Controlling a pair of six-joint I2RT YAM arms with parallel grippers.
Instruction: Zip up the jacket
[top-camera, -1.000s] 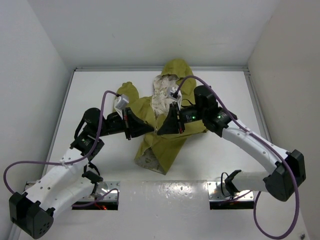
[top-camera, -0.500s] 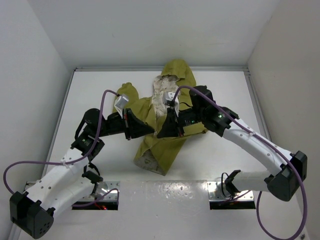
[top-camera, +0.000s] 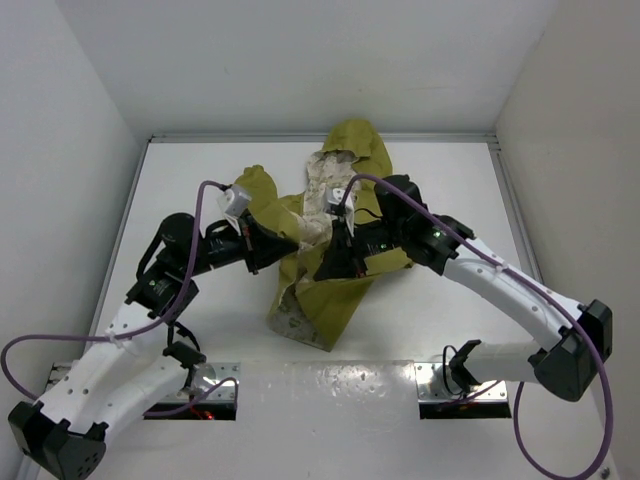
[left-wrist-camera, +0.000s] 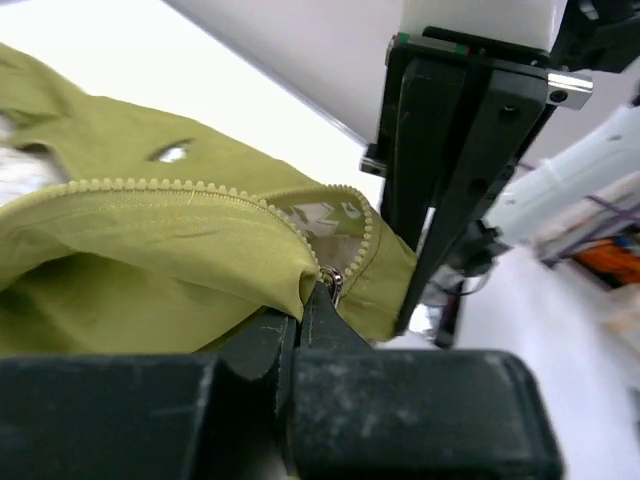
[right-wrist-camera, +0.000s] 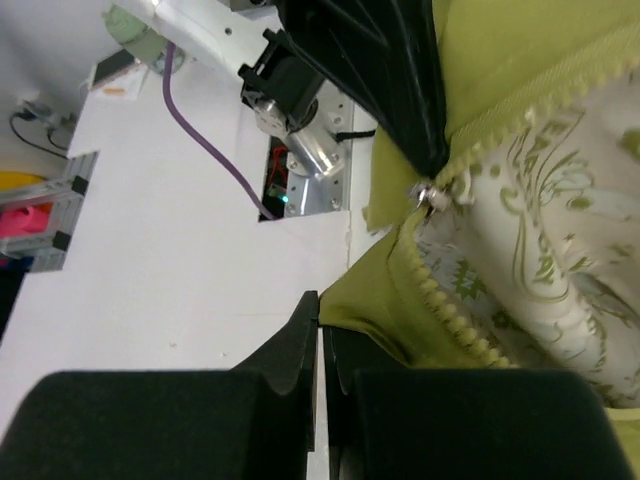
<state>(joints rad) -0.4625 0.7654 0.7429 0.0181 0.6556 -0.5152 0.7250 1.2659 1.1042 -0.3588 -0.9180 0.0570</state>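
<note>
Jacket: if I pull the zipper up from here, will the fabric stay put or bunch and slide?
Probably floppy: the jacket lies in folds between the left hand and right hand. Likely light, so it may drag across the smooth table unless the hem is held. The zipper slider sits at a crease, so it may snag.

White table (top-camera: 460, 180), white walls (top-camera: 300, 60)
</note>
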